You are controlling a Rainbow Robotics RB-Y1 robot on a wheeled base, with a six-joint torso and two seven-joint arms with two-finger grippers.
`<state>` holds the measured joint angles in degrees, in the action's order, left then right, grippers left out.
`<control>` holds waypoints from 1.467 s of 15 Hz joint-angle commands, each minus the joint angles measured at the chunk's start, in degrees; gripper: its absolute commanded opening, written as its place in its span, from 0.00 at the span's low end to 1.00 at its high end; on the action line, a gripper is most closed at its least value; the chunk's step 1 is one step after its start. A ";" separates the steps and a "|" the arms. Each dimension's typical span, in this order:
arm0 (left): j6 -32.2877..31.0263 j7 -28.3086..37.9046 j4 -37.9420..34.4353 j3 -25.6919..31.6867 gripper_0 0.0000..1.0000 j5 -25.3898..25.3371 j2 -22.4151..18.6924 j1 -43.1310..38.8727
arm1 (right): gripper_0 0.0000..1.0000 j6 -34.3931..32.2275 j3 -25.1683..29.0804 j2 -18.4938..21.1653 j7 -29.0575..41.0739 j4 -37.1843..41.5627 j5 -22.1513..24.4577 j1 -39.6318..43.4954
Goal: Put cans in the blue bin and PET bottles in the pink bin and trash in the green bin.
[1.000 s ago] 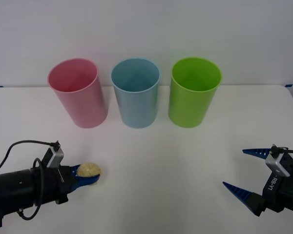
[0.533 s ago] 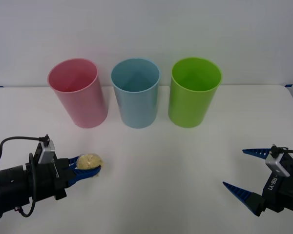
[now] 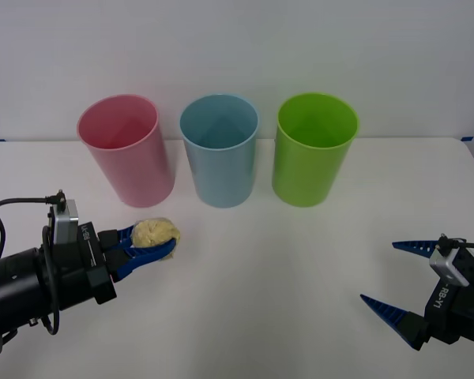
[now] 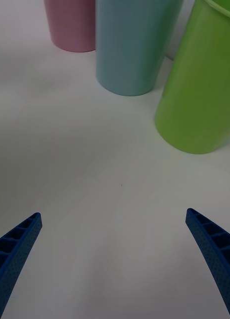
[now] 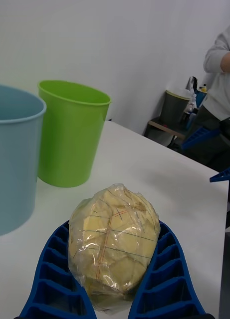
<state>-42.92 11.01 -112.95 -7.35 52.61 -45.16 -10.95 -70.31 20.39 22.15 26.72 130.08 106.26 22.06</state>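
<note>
Pink bin (image 3: 126,150), blue bin (image 3: 220,150), green bin (image 3: 312,148) line the table's (image 3: 268,260) far side. Left gripper (image 3: 146,243) pinches the trash (image 3: 156,232), apparently lifted, before the pink bin. Right gripper (image 3: 391,276) waits, fingers spread.

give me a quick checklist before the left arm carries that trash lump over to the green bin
1. Grip: left gripper shut on the trash, fingers on both sides. Ok.
2. Lifted off the table: yes.
3. Green bin upright, mouth open. Ok.
4. Path: the blue bin stands between the trash and the target; not ok for a low sweep.
5. Right gripper open, low at the right, off the path. Ok.
</note>
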 commanded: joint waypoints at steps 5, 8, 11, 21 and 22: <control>12.95 8.15 -9.66 -2.31 0.00 0.74 -1.59 5.41 | 1.00 0.00 0.00 0.00 0.00 0.00 0.00 0.00; 20.51 15.27 -15.63 -2.75 0.00 2.58 -2.65 7.34 | 1.00 0.00 0.00 0.00 0.00 0.00 0.00 0.00; 27.19 16.59 -16.43 -6.27 0.00 2.23 -2.65 13.93 | 1.00 0.00 0.00 0.00 0.00 0.00 0.00 0.00; 38.88 19.93 3.35 -22.53 0.00 0.48 1.48 44.08 | 1.00 0.00 0.00 0.00 0.00 0.00 0.00 0.00; 38.44 20.28 5.37 -22.53 0.00 0.39 2.80 45.66 | 1.00 0.00 0.00 0.00 0.00 0.00 0.00 0.00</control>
<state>-4.04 31.00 -109.19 -29.87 53.08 -43.39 33.44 -70.31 20.39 22.15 26.72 130.08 106.26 22.06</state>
